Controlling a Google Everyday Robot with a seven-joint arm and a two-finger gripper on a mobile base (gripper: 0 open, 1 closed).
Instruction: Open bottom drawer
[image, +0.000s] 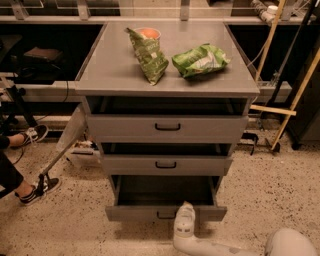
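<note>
The grey metal cabinet (165, 77) has three drawers with black bar handles. The bottom drawer (135, 213) is pulled out, showing a dark plain interior (165, 190). Its handle (164, 215) sits at the front panel's middle. My white gripper (185, 216) is at the drawer's front panel, just right of the handle, touching or overlapping it. My white arm (215, 247) runs off the lower right. The top drawer (167, 127) and middle drawer (166, 164) stand slightly out.
Two green chip bags (200, 60) (147, 52) and an orange-filled cup (148, 33) lie on the cabinet top. A person's legs and sneakers (35, 190) are at left, with a cane-like rod (57, 160). Wooden poles (295, 95) lean at right.
</note>
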